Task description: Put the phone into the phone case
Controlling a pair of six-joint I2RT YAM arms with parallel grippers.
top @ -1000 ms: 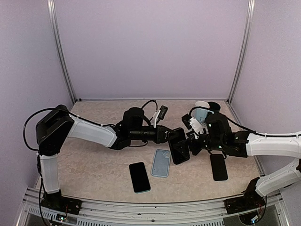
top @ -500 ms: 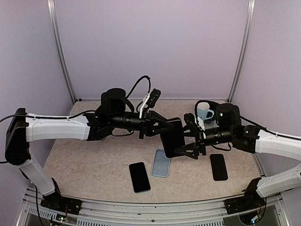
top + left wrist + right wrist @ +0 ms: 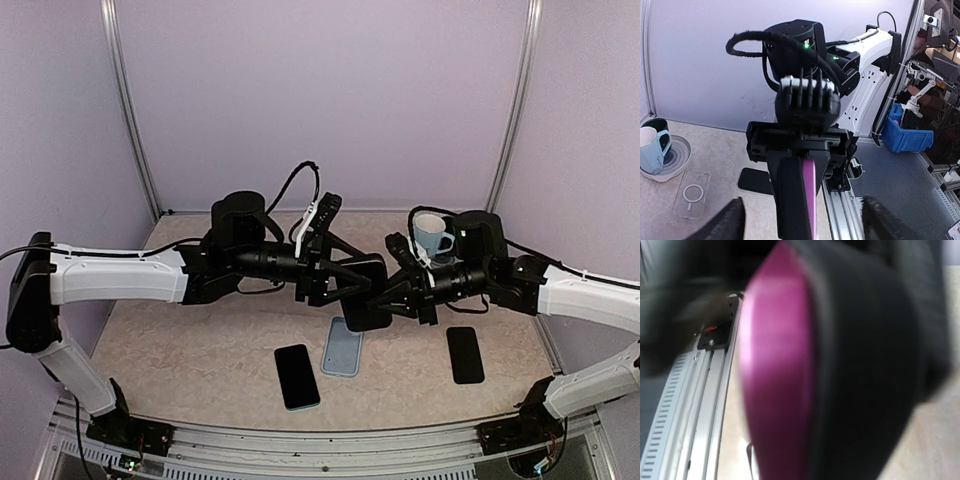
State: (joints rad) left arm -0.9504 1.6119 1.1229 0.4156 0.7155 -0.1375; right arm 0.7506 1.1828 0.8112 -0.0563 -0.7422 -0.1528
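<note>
The frame is largely filled by the phone [image 3: 775, 365], seen edge-on and badly blurred, its magenta side shown beside a black mass. A grooved metal rail [image 3: 685, 405] is seen lower left, beige counter [image 3: 940, 440] lower right.

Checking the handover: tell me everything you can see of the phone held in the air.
The phone is a slim slab with a dark face and a glossy magenta side edge. It is off the table, in midair, clamped in the right gripper. The left gripper is open around it, its fingers clear of it.
</note>
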